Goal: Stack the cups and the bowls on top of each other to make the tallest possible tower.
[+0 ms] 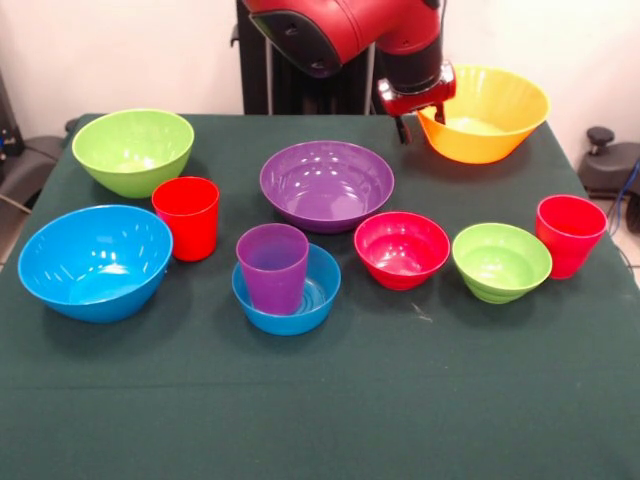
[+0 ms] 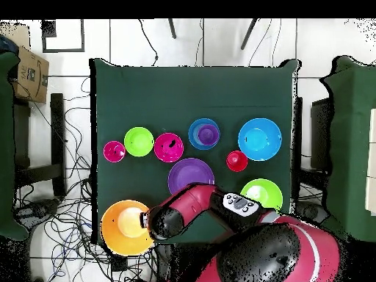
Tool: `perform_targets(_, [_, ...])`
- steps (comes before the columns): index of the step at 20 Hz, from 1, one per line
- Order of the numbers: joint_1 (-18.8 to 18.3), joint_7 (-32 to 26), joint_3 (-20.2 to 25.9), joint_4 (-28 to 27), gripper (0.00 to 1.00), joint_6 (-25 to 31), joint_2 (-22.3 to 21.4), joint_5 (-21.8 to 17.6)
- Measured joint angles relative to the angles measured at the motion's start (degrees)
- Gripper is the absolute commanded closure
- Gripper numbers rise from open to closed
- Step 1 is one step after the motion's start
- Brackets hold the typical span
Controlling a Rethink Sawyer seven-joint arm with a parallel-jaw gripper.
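front view, pincer (image 1: 419, 124) open at yellow bowl (image 1: 490, 115) rim, purple bowl (image 1: 326, 183) nearby

The table (image 1: 320, 420), covered in dark green cloth, carried seven bowls (image 1: 326, 184) and two red cups (image 1: 186, 217) directly on its surface.
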Motion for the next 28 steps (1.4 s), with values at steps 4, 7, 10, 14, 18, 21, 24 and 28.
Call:
perform_targets(4, [-0.01, -1.3, 0.02, 0.01, 0.0, 0.51, 0.89, -0.79])
perform_targets(7, [-0.02, -2.15, 0.2, 0.02, 0.0, 1.86, 1.43, -0.82])
perform_targets(10, [0.05, -3.29, 0.27, 0.01, 0.0, 3.87, 2.09, -0.82])
perform_targets(14, [0.14, -3.99, 0.32, 0.04, 0.0, 5.03, 2.53, -0.82])
perform_targets(18, [0.32, -3.99, 0.32, 0.05, 0.0, 5.04, 2.46, -1.27])
perform_targets(21, [0.52, -3.99, 0.33, 0.06, 0.0, 5.04, 2.33, -2.06])
perform_targets(24, [0.66, -3.99, 0.33, 0.05, 0.0, 5.03, 2.25, -3.01])
perform_targets(28, [0.83, -3.99, 0.32, 0.06, 0.0, 5.02, 2.21, -3.68])
